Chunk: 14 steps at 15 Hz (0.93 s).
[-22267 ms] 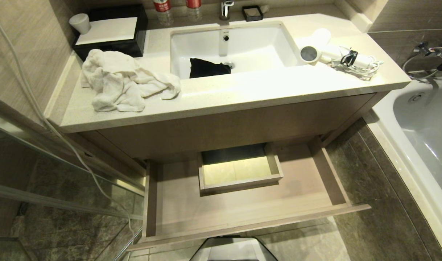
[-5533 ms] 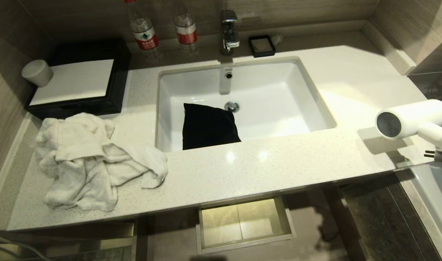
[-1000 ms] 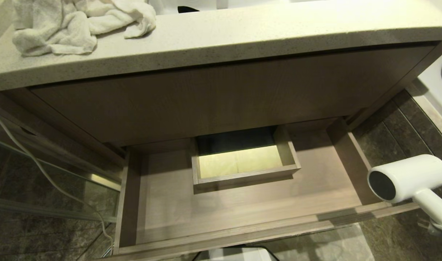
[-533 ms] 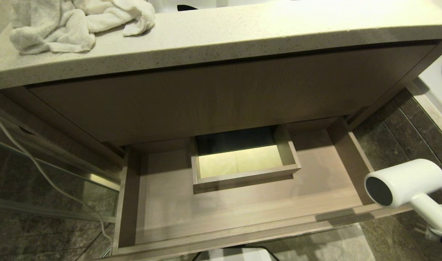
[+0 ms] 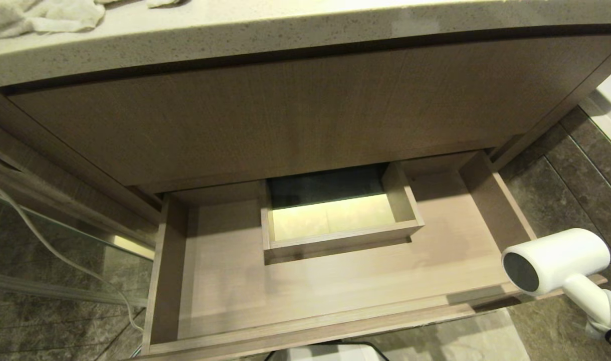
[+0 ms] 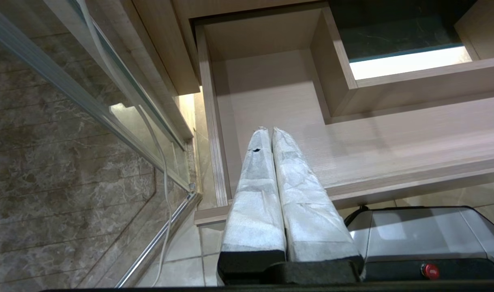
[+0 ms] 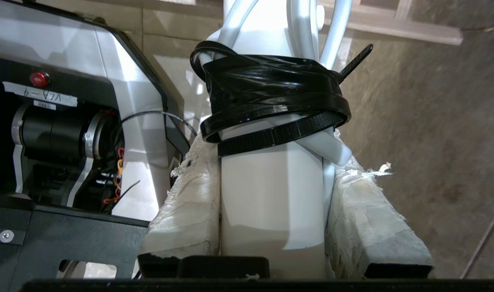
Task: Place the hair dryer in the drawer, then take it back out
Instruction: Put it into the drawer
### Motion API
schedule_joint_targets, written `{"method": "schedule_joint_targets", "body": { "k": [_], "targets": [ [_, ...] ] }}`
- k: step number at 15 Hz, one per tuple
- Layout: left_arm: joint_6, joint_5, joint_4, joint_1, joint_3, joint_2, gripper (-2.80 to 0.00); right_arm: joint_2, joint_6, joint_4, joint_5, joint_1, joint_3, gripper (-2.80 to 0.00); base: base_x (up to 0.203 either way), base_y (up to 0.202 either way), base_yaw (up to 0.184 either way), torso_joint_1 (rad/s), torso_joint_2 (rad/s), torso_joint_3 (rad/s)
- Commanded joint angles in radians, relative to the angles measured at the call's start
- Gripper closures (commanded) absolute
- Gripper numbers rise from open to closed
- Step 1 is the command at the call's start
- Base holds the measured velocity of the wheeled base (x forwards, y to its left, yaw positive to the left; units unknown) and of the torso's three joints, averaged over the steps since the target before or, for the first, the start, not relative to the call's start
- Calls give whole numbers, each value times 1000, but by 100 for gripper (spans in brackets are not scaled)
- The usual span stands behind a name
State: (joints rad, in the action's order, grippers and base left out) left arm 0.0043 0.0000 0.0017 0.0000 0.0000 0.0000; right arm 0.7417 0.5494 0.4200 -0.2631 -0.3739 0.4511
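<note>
The bench (image 5: 285, 30) overhung the drawer (image 5: 335, 281), which stood pulled out. The hair dryer (image 5: 556, 260) hung in the air above the drawer's front right corner, the right claw (image 7: 271, 170) clamped on its handle. The left claw (image 6: 271, 134) was pressed together over the drawer's left end.

floor: dark marbled tiles (image 5: 561, 185) | my front: speckled pale table (image 5: 285, 25), wood-grain panel (image 5: 285, 110) | left: glass partition (image 5: 44, 240)
</note>
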Motion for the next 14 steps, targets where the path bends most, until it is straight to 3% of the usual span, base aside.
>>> {"method": "schedule_joint_targets", "body": {
  "k": [1,8,12,14],
  "targets": [
    [0,0,0,0,2,0,0,48,3,6,-1,-29,-2,0,0,0,0,-62,113,46],
    [0,0,0,0,0,0,0,456,-8,108,-10,-94,149,0,0,0,0,-9,14,5],
    [0,0,0,0,2,0,0,773,-21,137,-34,-96,401,0,0,0,0,0,0,0],
    [0,0,0,0,2,0,0,900,-22,139,-92,-96,562,0,0,0,0,0,0,0]
  ]
}}
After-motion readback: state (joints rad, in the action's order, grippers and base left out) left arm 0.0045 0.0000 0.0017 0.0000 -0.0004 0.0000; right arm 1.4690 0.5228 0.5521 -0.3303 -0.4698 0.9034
